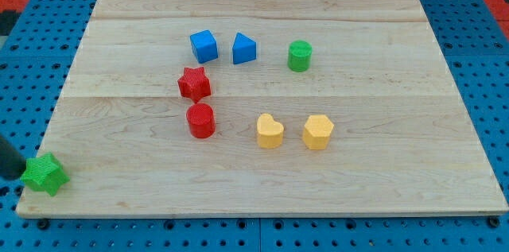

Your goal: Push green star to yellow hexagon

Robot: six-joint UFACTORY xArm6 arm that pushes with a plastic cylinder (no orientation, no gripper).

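The green star [44,174] lies at the bottom left corner of the wooden board [398,164]. The yellow hexagon [318,132] lies right of the board's middle, far to the right of the star. My dark rod comes in at the view's left edge, and my tip [17,172] is right against the star's left side. Most of the rod is cut off by the frame edge.
A yellow heart [270,131] lies just left of the hexagon. A red cylinder [200,120] and a red star [194,83] lie left of the middle. A blue cube [203,46], a blue triangle block [243,48] and a green cylinder [299,56] lie above them.
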